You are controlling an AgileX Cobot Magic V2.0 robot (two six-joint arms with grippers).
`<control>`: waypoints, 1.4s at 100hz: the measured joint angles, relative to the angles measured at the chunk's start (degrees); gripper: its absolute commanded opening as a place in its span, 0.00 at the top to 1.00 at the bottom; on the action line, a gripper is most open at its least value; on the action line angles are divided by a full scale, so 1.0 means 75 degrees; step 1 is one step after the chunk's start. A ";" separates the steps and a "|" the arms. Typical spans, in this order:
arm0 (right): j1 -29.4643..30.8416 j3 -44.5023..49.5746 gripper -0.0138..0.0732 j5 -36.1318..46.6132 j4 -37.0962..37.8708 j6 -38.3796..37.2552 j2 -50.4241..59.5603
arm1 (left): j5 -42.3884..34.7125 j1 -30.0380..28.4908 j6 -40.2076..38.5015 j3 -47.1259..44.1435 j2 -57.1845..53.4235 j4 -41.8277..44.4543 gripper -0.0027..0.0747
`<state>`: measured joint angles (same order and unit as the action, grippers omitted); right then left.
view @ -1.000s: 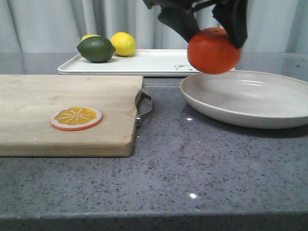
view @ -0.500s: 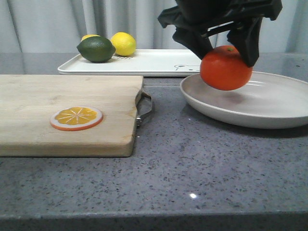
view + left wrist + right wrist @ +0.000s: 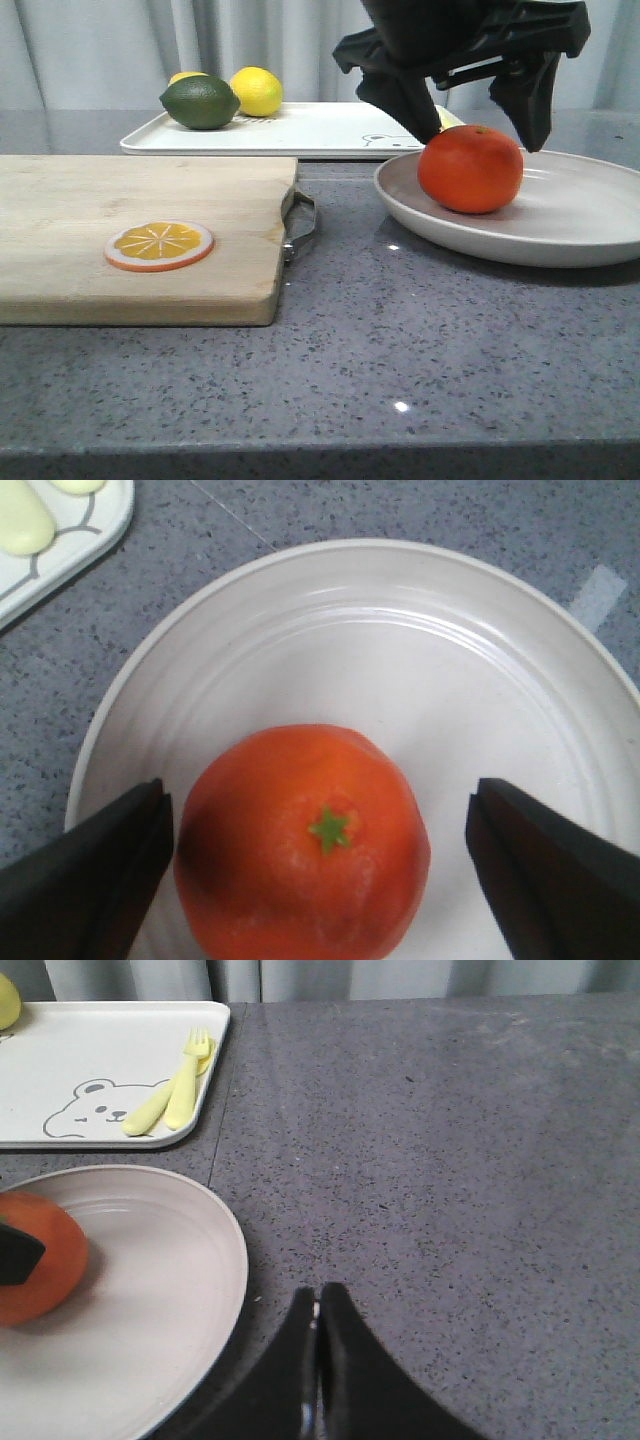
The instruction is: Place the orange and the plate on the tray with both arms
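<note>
Left tool (image 3: 320, 865) spread above orange (image 3: 470, 168), resting in plate (image 3: 560, 225).

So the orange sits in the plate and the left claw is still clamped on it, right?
Not clamped. The left wrist view shows the left claw open, its fingers clear of the orange on both sides. The orange does sit in the plate.

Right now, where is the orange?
In the front view the orange sits on the plate's left part, right of the cutting board, between the open left gripper's fingers.
</note>
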<state>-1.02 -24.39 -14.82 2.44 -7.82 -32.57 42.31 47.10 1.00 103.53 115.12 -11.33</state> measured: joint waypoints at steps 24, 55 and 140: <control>0.0000 0.0000 0.92 0.0000 0.0000 0.0000 0.0000 | 0.0103 0.0000 0.0000 0.0149 0.0016 -0.0004 0.21; 0.0000 0.0000 0.92 0.0000 0.0000 0.0000 0.0000 | 0.0773 -0.0166 0.0000 0.0645 -0.0203 -0.0017 0.54; 0.0000 -0.0033 0.92 -0.0128 0.0000 0.0000 0.0000 | 0.1077 -0.1296 0.0196 -0.1501 -0.3740 0.0375 0.99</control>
<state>-1.02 -24.64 -15.78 2.44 -7.82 -32.57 50.38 37.38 2.47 92.27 87.07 -8.52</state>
